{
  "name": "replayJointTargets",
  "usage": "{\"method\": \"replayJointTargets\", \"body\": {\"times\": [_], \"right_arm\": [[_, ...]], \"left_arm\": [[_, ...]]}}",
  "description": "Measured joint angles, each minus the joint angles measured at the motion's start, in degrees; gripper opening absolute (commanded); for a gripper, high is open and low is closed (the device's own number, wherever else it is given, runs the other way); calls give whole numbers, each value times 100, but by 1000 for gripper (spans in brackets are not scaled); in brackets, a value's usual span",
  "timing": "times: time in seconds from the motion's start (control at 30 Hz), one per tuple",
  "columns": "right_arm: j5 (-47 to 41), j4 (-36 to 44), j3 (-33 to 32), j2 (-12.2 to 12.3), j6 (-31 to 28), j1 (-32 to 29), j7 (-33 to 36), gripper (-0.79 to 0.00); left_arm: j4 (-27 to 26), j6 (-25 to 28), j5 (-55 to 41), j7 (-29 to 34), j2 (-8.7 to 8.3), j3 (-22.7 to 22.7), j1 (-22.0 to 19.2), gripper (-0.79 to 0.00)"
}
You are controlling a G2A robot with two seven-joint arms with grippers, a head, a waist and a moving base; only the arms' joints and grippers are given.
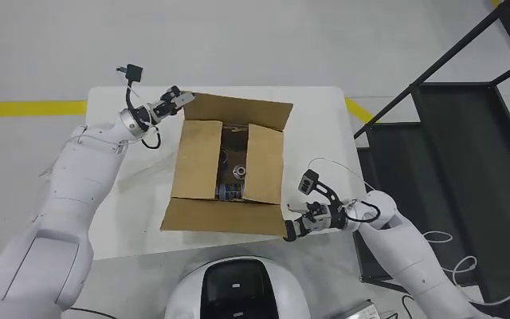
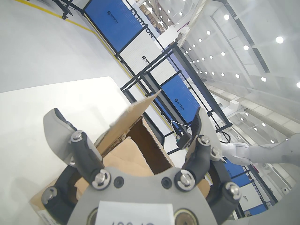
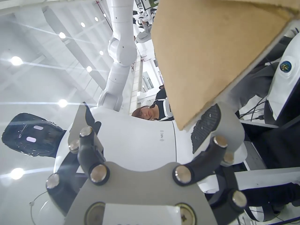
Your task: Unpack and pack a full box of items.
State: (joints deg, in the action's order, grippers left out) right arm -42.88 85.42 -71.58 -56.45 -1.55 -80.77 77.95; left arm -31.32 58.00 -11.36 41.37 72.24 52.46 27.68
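Observation:
A brown cardboard box (image 1: 229,164) sits in the middle of the white table (image 1: 319,120) with its far and near flaps spread and its two side flaps folded in over the opening. Through the gap between the two side flaps I see a can-like item (image 1: 238,171) and dark packaging inside. My left gripper (image 1: 185,99) is at the far left corner of the box, open, with the far flap's corner (image 2: 143,105) between its fingers. My right gripper (image 1: 290,229) is at the near right corner, open, and the near flap's corner (image 3: 187,118) lies against one pad (image 3: 206,127).
A black metal staircase (image 1: 446,127) stands right of the table. A yellow floor line (image 1: 40,107) runs behind the table on the left. Bare tabletop lies on both sides of the box.

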Motion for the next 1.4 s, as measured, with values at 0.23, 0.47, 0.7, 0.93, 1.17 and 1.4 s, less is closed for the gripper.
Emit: {"method": "replayJointTargets", "body": {"times": [0.23,0.47,0.7,0.93,1.17,1.4], "right_arm": [[-266,-170,-30,-44,-146,188,-290,0],[-191,-304,-20,-84,-292,472,-611,0],[146,-400,-36,-102,-449,732,-947,0],[551,-470,-84,-111,-634,945,-1320,0],[861,-429,-88,-112,-725,1136,-1356,0],[1300,-643,227,-181,-877,1582,-1337,0]], "left_arm": [[-775,0,-564,500,-218,210,550,0],[-1293,-77,-717,571,-506,74,937,0],[-1689,-260,-1010,754,-789,0,1152,0],[-2254,-590,-1092,1085,-1081,-233,1342,0],[-2441,-611,-1072,1104,-1306,-415,1410,0],[-2639,-833,-1276,1328,-1503,-579,1446,0]]}}
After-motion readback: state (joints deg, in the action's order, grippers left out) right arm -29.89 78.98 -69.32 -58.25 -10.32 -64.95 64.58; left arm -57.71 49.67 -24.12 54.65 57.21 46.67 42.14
